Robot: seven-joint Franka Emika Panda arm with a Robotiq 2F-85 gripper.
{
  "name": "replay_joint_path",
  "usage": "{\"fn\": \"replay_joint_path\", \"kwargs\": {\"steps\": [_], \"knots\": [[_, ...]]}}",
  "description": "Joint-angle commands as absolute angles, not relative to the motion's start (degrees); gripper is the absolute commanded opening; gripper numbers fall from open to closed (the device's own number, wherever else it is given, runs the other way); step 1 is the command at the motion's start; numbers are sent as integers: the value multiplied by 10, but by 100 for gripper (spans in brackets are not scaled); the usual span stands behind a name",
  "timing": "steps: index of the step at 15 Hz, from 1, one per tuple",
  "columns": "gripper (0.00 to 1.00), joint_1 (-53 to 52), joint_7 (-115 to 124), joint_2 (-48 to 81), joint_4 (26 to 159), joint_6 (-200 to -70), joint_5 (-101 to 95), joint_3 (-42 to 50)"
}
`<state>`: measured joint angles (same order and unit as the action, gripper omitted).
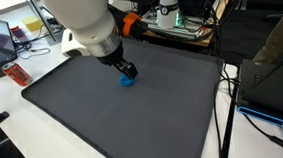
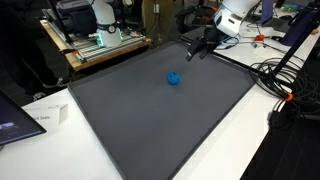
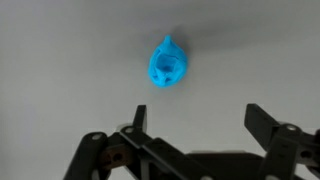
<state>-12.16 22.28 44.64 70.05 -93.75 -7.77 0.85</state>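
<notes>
blue object (image 1: 129, 83): top hidden by gripper (image 1: 127, 72) | wrist view: plainly visible, teardrop shape

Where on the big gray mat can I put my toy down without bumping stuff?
Nearly all of the gray mat is bare: the wide stretch between the small blue thing and the near edge. It is crowded at the far corner around the open end effector, and off the mat by the cables.

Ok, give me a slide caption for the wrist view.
Open gripper poised short of a small blue object lying on a grey mat.
</notes>
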Motion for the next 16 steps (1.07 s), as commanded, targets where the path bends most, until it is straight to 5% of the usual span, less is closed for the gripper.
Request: {"fn": "replay_joint_path", "kwargs": {"steps": [1, 16], "knots": [[100, -145, 214, 476, 650, -896, -115, 18], [100, -222, 174, 531, 593, -870, -233, 17]]}}
